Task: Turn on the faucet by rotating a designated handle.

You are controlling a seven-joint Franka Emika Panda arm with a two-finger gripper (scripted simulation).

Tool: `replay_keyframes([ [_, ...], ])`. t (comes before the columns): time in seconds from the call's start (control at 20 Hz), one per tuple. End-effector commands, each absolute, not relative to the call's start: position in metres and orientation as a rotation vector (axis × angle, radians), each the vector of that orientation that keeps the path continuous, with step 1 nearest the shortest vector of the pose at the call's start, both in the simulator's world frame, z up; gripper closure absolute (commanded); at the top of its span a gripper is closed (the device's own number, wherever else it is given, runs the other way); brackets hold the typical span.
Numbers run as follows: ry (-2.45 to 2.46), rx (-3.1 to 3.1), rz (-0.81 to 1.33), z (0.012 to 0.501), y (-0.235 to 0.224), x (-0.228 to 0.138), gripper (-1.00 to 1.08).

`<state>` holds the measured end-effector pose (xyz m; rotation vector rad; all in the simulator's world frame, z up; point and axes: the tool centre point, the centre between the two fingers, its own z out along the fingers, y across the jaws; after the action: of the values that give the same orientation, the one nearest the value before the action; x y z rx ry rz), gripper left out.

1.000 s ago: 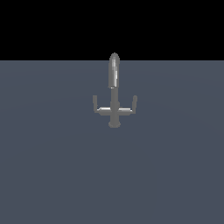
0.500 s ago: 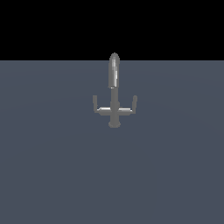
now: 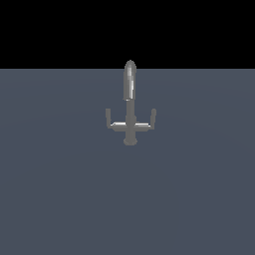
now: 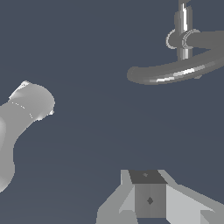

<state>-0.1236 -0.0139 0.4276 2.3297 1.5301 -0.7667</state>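
1. The handle (image 3: 110, 121) is the leftmost thing in the exterior view: a thin grey L-shaped lever whose horizontal arm runs out from the faucet's stem toward that view's left and ends in a short upright tip.
2. The faucet (image 3: 130, 99) stands upright near the middle of the dark blue-grey table (image 3: 60, 199), its round base resting on the surface and its tall spout ending in a rounded top that reaches just above the table's far edge into the black background.
3. The twin lever (image 3: 148, 121) mirrors the handle on the exterior view's right, with the same horizontal arm and upturned tip.
4. No arm or claw appears in the exterior view; nothing touches the faucet there.
5. In the wrist view, the faucet (image 4: 183, 61) appears from above as a curved shiny tube with a straight stem crossing it, well apart from the claw.
6. The claw (image 4: 151, 199) shows only as a pale grey block with a dark square face at the picture's edge; its fingertips are out of sight, so I cannot tell how far open it is, and it holds nothing visible.
7. A pale rounded part of the arm (image 4: 24, 113) also shows in the wrist view.
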Motion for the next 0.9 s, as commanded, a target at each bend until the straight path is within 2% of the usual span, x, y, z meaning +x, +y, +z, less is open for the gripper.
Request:
replay_keyframes([
  [0.0, 1.611, 2.254, -0.819, 0.423, -0.014, -0.114, 1.08],
  [0.85, 2.08, 1.696, -1.176, 0.386, -0.008, -0.054, 1.08],
])
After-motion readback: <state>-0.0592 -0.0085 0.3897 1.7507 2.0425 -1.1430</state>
